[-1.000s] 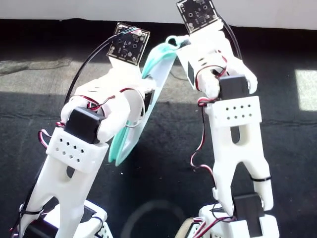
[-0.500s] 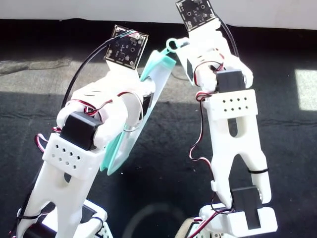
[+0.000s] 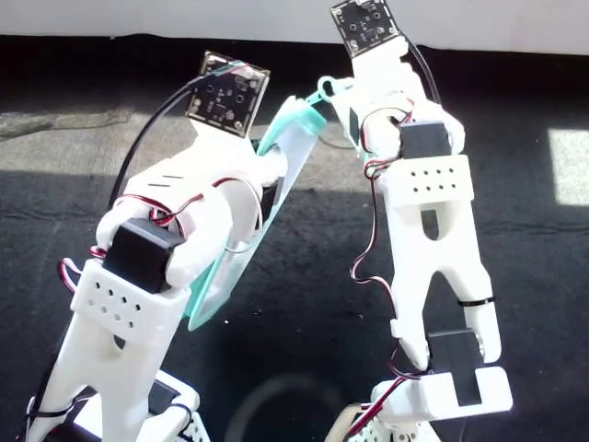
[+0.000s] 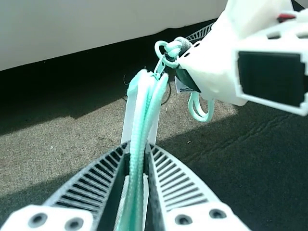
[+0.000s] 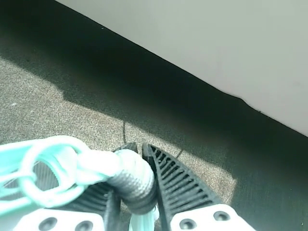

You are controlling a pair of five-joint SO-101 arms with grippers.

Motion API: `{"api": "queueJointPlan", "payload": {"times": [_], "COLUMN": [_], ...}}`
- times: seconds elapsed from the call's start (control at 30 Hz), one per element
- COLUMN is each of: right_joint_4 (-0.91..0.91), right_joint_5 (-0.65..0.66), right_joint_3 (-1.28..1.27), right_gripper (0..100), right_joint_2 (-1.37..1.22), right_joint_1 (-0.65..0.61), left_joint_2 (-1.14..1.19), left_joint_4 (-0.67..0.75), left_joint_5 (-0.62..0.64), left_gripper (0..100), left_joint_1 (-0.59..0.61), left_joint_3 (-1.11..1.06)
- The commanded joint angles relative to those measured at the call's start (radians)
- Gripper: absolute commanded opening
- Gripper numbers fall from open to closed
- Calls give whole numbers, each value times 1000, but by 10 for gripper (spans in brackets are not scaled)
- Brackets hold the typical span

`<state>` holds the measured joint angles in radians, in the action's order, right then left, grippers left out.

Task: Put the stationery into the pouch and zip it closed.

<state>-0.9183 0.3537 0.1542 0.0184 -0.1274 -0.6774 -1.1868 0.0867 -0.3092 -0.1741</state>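
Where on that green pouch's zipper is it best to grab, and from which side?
Grip the knotted cord on the zipper pull, coming from the pouch's upper end. It sticks out clear of the flat body; the right gripper pinches it there while the left gripper clamps the pouch's edge.

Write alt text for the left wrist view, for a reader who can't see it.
The left arm's jaws clamp a mint-green and clear pouch edge-on, holding it up over a dark, carpet-like table. Just beyond, the right arm's jaws pinch the grey knot of the pouch's green pull cord, with a pale wall behind.
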Motion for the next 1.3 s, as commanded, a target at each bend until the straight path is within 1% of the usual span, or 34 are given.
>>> {"api": "queueJointPlan", "payload": {"times": [0.0, 0.17, 0.47, 0.9, 1.03, 1.1, 1.27], "right_joint_4": [28, 30, 30, 24, -7, -90, -291], "right_joint_5": [6, 6, 6, 3, -3, -61, -311], "right_joint_3": [18, 10, 21, 21, 35, 42, 107], "right_gripper": [6, 6, 6, 6, 10, 29, 229], "right_joint_2": [-13, -31, -140, -134, -67, -5, 159], "right_joint_1": [105, 122, 163, 157, 133, 101, -8], "left_joint_2": [-113, -114, -116, -114, -113, -108, -105], "left_joint_4": [-8, -12, -40, -34, -38, -38, -34], "left_joint_5": [-3, -2, -2, -2, -2, -2, -2], "left_gripper": [10, 10, 10, 10, 10, 10, 10], "left_joint_1": [65, 87, 87, 87, 87, 87, 87], "left_joint_3": [39, 53, 133, 130, 128, 128, 125]}}
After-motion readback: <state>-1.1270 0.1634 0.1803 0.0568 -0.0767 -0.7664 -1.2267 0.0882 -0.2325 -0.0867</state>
